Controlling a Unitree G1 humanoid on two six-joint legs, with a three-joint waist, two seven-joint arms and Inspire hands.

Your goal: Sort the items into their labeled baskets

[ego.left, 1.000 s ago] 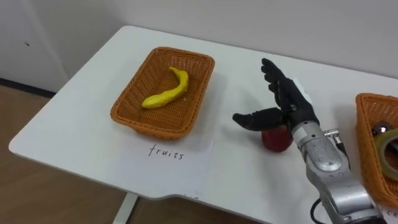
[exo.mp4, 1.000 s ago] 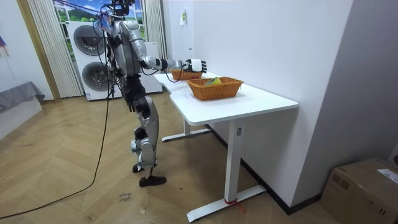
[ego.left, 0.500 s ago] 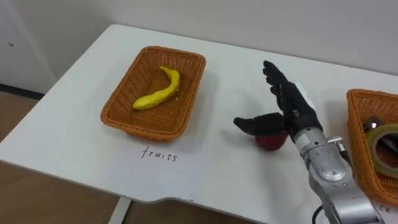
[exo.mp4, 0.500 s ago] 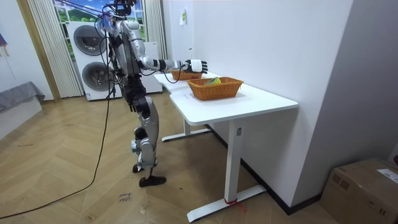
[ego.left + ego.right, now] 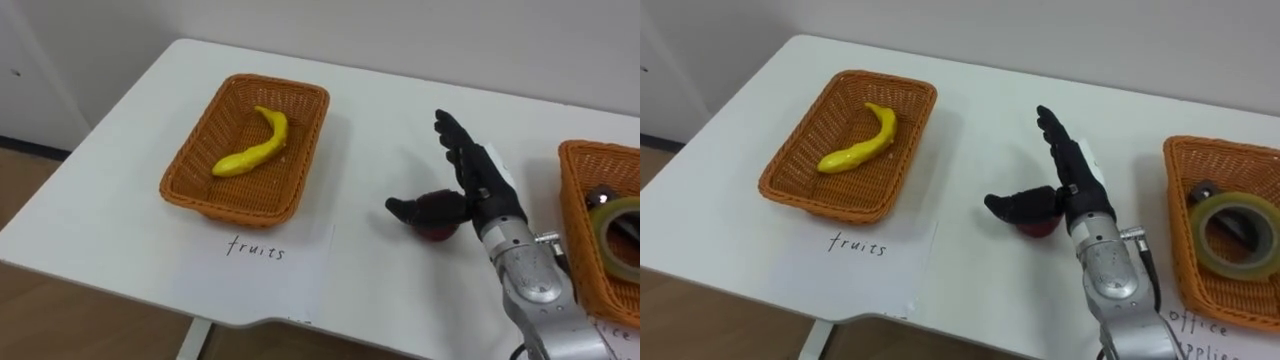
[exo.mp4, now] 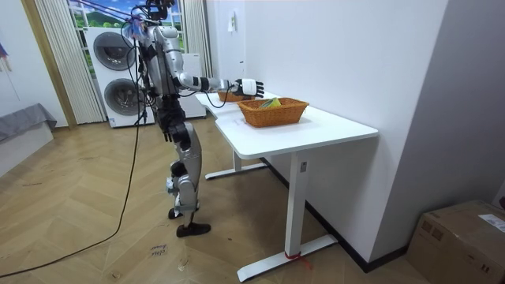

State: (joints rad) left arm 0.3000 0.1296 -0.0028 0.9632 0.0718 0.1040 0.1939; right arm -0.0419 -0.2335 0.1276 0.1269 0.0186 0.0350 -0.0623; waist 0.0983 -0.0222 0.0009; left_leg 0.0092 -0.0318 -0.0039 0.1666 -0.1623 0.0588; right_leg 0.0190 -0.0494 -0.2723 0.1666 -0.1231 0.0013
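A red apple (image 5: 438,230) lies on the white table (image 5: 130,200) between two wicker baskets. My right hand (image 5: 480,180) rests over it, open, with straight fingers pointing away and the thumb spread across the apple's near left side. The fruit basket (image 5: 300,160) at the left holds a yellow banana (image 5: 250,147). At the right edge, the office basket (image 5: 1180,240) holds a roll of clear tape (image 5: 1236,235) and a small dark item (image 5: 1205,194). In the room view I stand at the table's long front side with the right hand (image 6: 249,84) stretched over it.
A paper sheet with a handwritten label (image 5: 258,268) lies in front of the fruit basket, and another labelled sheet (image 5: 1200,325) lies by the office basket. The table's front edge is close below. Washing machines (image 6: 114,75) stand behind me in the room view.
The eye view shifted slightly. My right hand has moved a little right and nearer, settling lower over the apple. The banana and baskets have not moved.
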